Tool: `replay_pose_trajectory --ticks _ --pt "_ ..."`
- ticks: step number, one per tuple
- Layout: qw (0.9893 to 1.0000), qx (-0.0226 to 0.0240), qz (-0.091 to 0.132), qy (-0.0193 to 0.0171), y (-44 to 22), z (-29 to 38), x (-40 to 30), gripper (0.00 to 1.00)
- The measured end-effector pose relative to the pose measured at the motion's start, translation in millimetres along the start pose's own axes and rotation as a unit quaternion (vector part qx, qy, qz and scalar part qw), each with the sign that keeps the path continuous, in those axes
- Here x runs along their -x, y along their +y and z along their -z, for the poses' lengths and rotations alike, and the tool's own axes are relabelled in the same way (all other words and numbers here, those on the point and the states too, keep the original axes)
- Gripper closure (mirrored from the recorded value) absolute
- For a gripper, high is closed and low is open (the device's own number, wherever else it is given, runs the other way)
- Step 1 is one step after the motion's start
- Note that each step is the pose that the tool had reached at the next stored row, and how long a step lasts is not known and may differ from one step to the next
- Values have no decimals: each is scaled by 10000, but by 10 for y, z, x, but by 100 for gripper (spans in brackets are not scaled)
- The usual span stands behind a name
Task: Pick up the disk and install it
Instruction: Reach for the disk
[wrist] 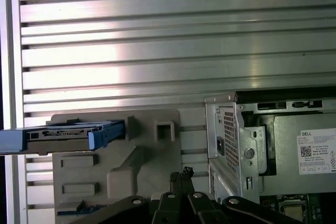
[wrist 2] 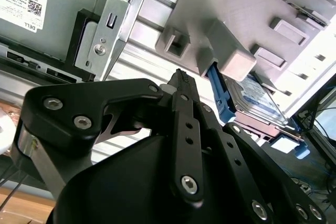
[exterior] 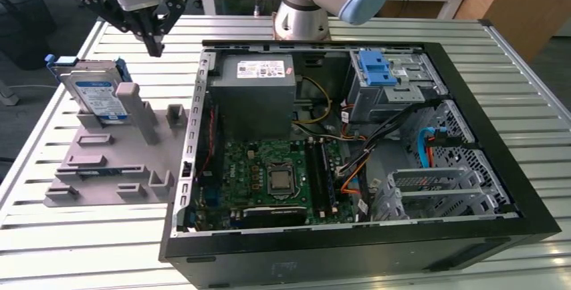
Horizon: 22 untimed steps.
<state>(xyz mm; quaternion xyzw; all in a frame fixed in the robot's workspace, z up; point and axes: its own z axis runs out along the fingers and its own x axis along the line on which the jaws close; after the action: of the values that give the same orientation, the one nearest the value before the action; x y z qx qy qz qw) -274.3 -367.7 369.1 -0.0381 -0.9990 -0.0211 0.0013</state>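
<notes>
Gripper (exterior: 156, 48) at the exterior view's upper left hangs pinched shut and empty, near the disk (exterior: 96, 93) standing on edge in the grey holder (exterior: 116, 163). The first wrist view shows the disk edge-on, the exterior view its labelled face, beside the open computer case (exterior: 357, 260) on the slatted metal table (exterior: 80, 236).

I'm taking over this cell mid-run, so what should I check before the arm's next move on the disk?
1. Disk upright in grey holder: ok.
2. Gripper empty: ok.
3. Gripper open for a grasp: not ok, shut.
4. Gripper over the disk: not ok, it hangs beside it, toward the computer case.
5. Bay under the blue latch free: cannot tell.
</notes>
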Motion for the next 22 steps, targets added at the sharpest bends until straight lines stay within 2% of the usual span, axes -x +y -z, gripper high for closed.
replay_pose_trajectory --ticks 7,22 --pt "10000 -1 -1 16 -1 -8 -8 89" --pt "10000 -6 -3 81 -1 -27 -19 89"
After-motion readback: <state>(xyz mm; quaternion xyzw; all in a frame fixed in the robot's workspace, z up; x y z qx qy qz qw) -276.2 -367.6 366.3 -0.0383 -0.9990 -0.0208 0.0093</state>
